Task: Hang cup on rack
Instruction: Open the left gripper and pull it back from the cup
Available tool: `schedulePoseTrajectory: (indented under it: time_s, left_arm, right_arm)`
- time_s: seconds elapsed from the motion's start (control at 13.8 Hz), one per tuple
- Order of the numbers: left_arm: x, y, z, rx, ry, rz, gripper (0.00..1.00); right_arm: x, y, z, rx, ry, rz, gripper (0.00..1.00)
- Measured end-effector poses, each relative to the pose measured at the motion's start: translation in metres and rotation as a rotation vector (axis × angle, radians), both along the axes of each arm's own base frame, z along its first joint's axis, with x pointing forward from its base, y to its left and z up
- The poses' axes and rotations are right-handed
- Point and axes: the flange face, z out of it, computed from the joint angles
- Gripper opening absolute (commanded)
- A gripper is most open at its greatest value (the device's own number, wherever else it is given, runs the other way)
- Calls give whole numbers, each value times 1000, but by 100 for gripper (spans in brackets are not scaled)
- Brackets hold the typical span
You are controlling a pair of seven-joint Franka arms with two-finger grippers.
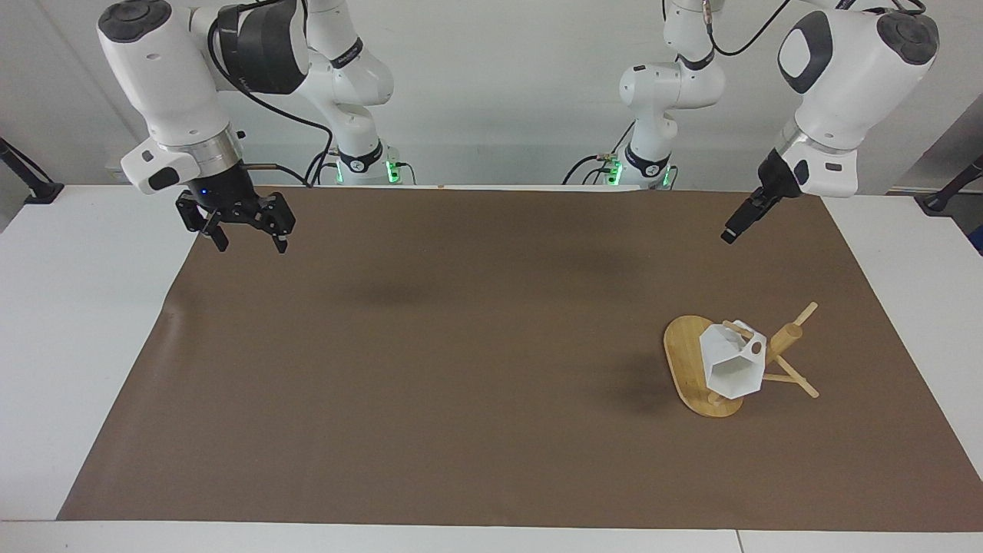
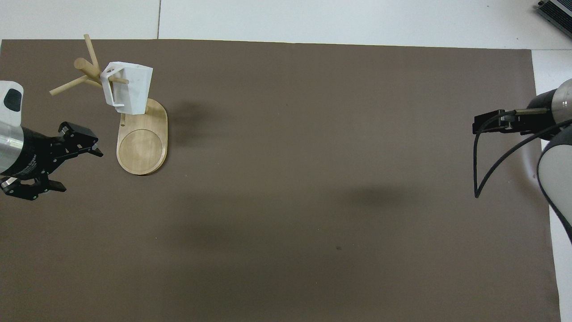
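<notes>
The white faceted cup (image 1: pixel 733 365) hangs by its handle on a peg of the bamboo rack (image 1: pixel 683 355), tilted, with no gripper touching it. It also shows in the overhead view (image 2: pixel 129 87), above the rack's oval base (image 2: pixel 142 145). The rack stands toward the left arm's end of the table. My left gripper (image 1: pixel 729 233) is open and empty, raised in the air over the mat and apart from the rack; it also shows in the overhead view (image 2: pixel 82 171). My right gripper (image 1: pixel 253 247) is open and empty, waiting over the mat's corner at the right arm's end.
A brown mat (image 1: pixel 461 369) covers most of the white table (image 1: pixel 77 307). The rack's free pegs (image 1: pixel 799 384) stick out away from the cup. A dark device (image 2: pixel 554 11) lies at the table's corner farthest from the robots.
</notes>
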Motion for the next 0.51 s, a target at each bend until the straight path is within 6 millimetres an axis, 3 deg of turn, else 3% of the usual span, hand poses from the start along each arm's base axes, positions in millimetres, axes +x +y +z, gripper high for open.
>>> schedulePoseTrajectory:
  time_s: [0.22,0.51]
  left_arm:
    - [3,8,12,47,-32,-258,100]
    - [2,10,45,62,-75,-506,100]
  right_arm:
    - [0,-2,0,0,0,-3,100]
    - [-1,-8,1,0,-1,-14,100]
